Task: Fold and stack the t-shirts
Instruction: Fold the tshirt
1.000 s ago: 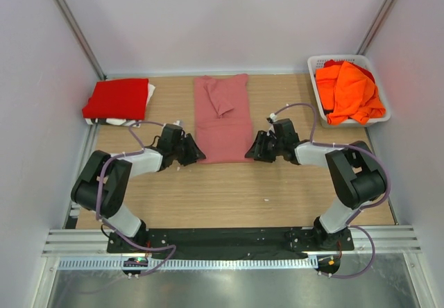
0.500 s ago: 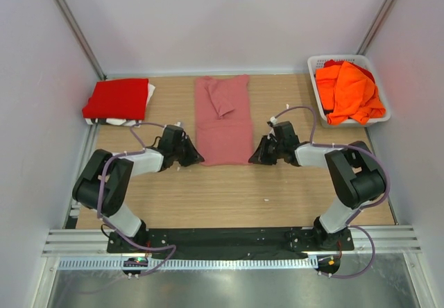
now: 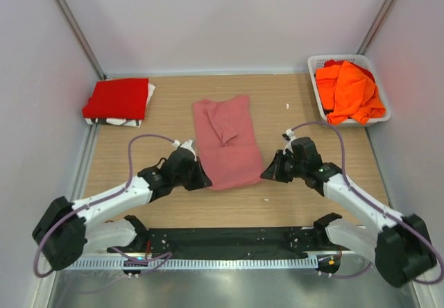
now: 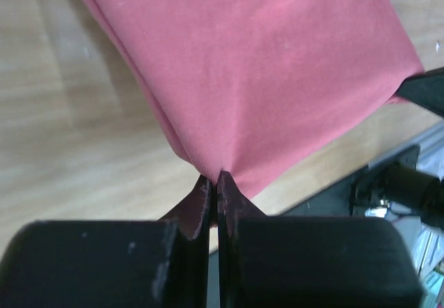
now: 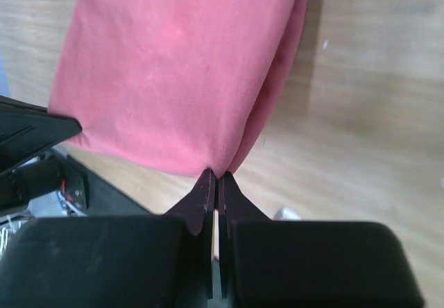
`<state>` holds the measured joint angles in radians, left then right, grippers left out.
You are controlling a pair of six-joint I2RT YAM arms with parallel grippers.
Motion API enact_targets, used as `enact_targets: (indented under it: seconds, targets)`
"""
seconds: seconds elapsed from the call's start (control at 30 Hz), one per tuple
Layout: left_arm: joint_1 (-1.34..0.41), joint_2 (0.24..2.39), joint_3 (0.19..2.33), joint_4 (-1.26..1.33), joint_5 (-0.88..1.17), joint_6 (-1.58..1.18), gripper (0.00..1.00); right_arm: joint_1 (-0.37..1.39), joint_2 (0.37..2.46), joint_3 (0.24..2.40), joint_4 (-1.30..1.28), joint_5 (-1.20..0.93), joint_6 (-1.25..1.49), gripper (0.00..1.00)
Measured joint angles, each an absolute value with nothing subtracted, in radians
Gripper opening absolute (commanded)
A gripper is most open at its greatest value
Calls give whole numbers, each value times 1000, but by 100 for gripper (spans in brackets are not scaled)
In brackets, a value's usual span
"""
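Item 1. My left pincer [image 4: 217, 183]: closed tight on the near left corner of the pink t-shirt [image 3: 225, 145], a pinch of cloth caught between the tips.

Item 2. My right pincer [image 5: 216, 183]: closed in the same way on the near right corner of the pink t-shirt.

Item 3. Pink t-shirt: folded into a long strip, lying on the wooden table [image 3: 291, 124] between my two pincers and running away from them. A sleeve is folded over its far half. Its near edge throws a shadow on the wood beside each grip.

Item 4. Red t-shirt [image 3: 118, 98]: folded flat, far left of the pink t-shirt and well apart from it, resting on a white cloth [image 3: 148, 94] that shows at its right and near edges.

Item 5. Orange t-shirts [image 3: 347, 89]: a loose heap, far right of the pink t-shirt, inside a white basket [image 3: 316, 64].
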<state>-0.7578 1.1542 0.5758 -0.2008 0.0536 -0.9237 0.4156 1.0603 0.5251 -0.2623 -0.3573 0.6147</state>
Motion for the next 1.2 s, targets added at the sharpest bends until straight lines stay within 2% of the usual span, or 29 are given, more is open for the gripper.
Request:
enact_targets:
  seconds: [0.17,0.37,0.83,1.03,1.13,1.17,1.2]
  targets:
    - [-853,945,564,-362,-2,-988,0,432,789,495,-432,-361,651,2]
    - [-858,828,625,-519,-56,-1018,1,443,723,526,-550,-366,680,1]
    - [-843,998,854,-662,-170,-960,1,443,978,789,-607,-293,603,1]
    - [-674,1121,991,-670,-111,-884,2,440,1207,989,-614,-241,549,1]
    - [-514,1260,1092,-664,-10,-840,13,418,1419,1190,-615,-224,519,4]
    - [-458,1330,1142,-655,36,-822,28,402,1512,1291,-637,-220,510,6]
    - [-404,1418,1207,-656,74,-798,46,384,1617,1409,-647,-218,500,20]
